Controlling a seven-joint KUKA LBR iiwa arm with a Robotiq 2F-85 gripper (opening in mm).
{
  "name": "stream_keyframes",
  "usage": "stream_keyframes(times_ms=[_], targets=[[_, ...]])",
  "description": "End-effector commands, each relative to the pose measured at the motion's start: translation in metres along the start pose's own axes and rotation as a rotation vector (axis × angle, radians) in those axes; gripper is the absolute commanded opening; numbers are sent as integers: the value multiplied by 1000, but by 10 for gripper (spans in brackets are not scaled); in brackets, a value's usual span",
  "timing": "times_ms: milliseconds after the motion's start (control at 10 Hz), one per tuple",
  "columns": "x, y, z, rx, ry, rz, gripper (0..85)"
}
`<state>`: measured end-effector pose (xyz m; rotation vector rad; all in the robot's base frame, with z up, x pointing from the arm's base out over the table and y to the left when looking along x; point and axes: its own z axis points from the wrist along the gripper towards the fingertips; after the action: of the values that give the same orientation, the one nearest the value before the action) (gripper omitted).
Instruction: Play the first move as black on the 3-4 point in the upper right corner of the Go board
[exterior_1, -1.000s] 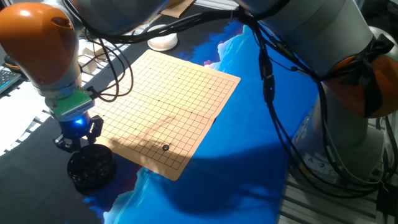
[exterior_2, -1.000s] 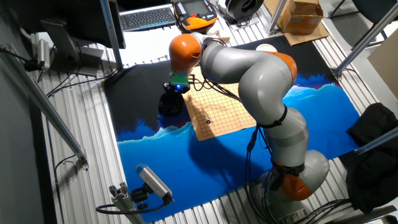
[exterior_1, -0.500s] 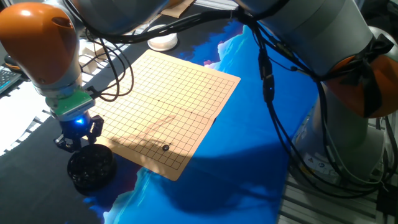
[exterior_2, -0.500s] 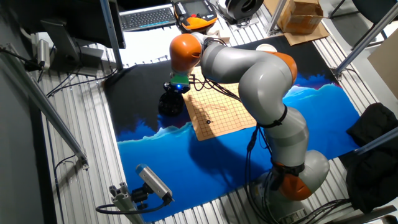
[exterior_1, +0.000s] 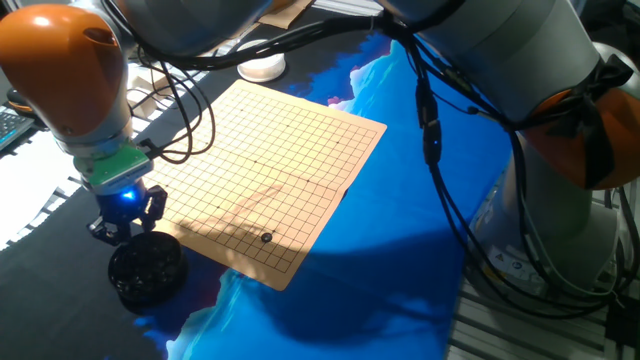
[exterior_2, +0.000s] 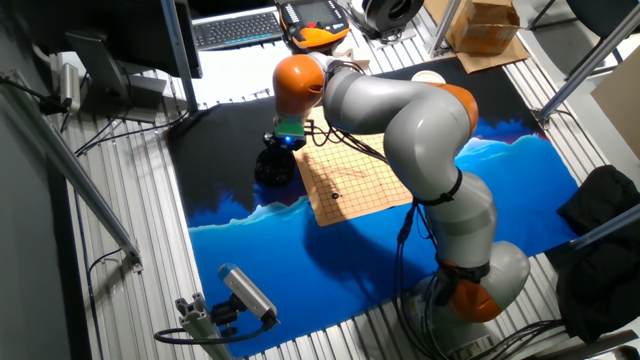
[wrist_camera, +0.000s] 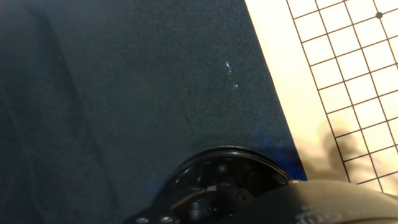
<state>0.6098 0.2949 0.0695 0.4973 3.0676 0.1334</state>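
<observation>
A small black stone (exterior_1: 266, 237) lies on the wooden Go board (exterior_1: 290, 140), near its closest corner; it also shows in the other fixed view (exterior_2: 335, 195). My gripper (exterior_1: 122, 230) hangs off the board's left edge, just above the round black bowl of stones (exterior_1: 146, 268). Its finger links look spread and nothing shows between them. In the hand view the bowl (wrist_camera: 217, 180) fills the lower edge, with the board's edge (wrist_camera: 280, 74) to the right. The fingertips are out of that view.
A white bowl (exterior_1: 262, 67) stands beyond the board's far corner. Black cables (exterior_1: 190, 110) hang over the board's left side. The robot's base (exterior_1: 560, 160) stands to the right beside the blue cloth (exterior_1: 400, 240). A keyboard (exterior_2: 238, 27) lies behind the table.
</observation>
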Motion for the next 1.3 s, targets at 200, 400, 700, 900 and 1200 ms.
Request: stream_keyframes(times_ms=[200,400,700,900,1200], targets=[[2,0,1,-3,1,-2,340],[2,0,2,-3,1,-2,340],[2,0,2,-3,1,-4,340],[2,0,2,-2,0,-11,170],[2,-1,1,-6,3,-20,170]])
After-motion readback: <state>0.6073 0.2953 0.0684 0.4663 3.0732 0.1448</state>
